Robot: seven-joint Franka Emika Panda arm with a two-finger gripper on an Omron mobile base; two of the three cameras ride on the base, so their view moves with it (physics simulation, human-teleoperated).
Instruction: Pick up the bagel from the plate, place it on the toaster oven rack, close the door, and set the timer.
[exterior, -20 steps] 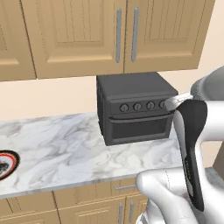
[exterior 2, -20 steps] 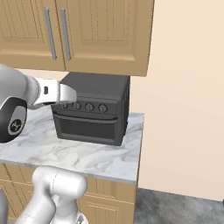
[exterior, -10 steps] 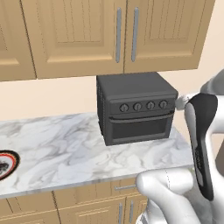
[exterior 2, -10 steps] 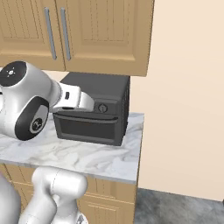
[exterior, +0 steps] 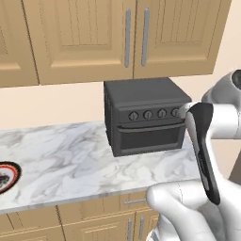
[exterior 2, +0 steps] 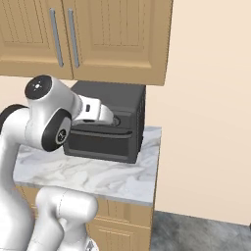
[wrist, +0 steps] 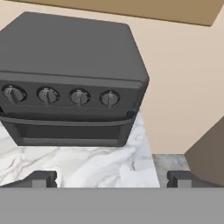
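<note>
Gripper [wrist: 111,177] with jaws spread wide, empty, dark fingertips [wrist: 40,178] at the lower left and lower right of the hand view, raised above the marble countertop [wrist: 87,164] just in front of the toaster oven [wrist: 70,74]. Toaster oven at centre of the left base view [exterior: 143,115], under the wooden wall cabinets [exterior: 127,35], dark grey, boxy, standing on the countertop [exterior: 70,160]. Row of four round knobs [wrist: 62,96] across its front, upper half of the hand view. Door [wrist: 70,131] shut upright below the knobs, bar handle [wrist: 65,121] along its top edge. Plate [exterior: 5,176] at the far left edge of the left base view, cut off by the frame, red ring and dark rim visible, well apart from the oven. Contents of the plate too cropped to tell. In the right base view, white arm [exterior 2: 54,122] reaching across the oven front [exterior 2: 122,122] at centre left, hiding most of the knobs.
</note>
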